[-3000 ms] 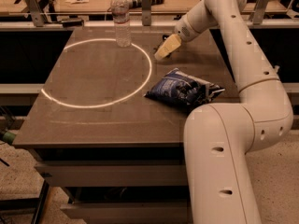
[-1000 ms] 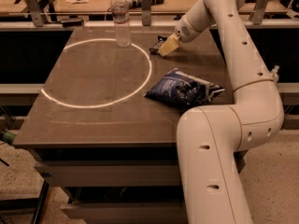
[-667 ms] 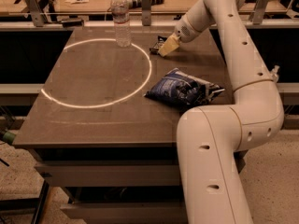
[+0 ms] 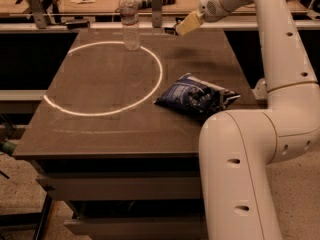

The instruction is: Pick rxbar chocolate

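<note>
My gripper [image 4: 179,29] is raised over the far edge of the table, above and right of the white ring. A small dark flat piece, the rxbar chocolate [image 4: 170,31], shows at its tip and is lifted off the table, held between the tan fingers [image 4: 188,22]. Most of the bar is hidden by the fingers. The white arm reaches from the front right, up along the right side, to the gripper.
A large blue-and-white chip bag [image 4: 196,97] lies on the brown table [image 4: 100,134] near the right edge, next to the arm. A clear water bottle [image 4: 130,20] stands upright at the back, on the white ring [image 4: 105,78]. Benches with clutter stand behind.
The gripper has risen from the tabletop and moved toward the far edge, and the small dark bar at its tip has gone up with it. Bag and bottle have not moved.
</note>
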Robot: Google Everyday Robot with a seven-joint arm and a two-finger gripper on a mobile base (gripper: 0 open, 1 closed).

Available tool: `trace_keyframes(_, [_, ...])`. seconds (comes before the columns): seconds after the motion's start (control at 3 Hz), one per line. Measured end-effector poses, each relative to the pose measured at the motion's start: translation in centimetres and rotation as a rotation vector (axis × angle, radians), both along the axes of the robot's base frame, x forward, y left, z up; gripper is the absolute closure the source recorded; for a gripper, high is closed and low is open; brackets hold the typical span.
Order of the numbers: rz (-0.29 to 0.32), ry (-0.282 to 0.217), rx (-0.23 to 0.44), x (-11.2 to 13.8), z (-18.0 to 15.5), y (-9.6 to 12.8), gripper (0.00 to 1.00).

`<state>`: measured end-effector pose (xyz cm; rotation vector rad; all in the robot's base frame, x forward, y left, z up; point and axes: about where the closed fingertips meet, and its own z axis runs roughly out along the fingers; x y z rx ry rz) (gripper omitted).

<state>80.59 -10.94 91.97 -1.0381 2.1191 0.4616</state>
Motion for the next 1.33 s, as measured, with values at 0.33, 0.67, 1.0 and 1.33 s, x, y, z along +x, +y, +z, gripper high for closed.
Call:
trace_keyframes(0.33, [-0.026,-0.033,0.070,-1.0,4.2,0.0,1.00])
trace_keyframes(0.67, [0.000,-0.005,0.126,-2.7,5.9,0.8,1.00])
trace_keyframes(1.0, [0.002,-0.004,0.128,-2.4,5.6,1.2,0.82])
trace_keyframes(1.33, [0.003,-0.003,0.130,-2.2,5.4,1.5,0.58])
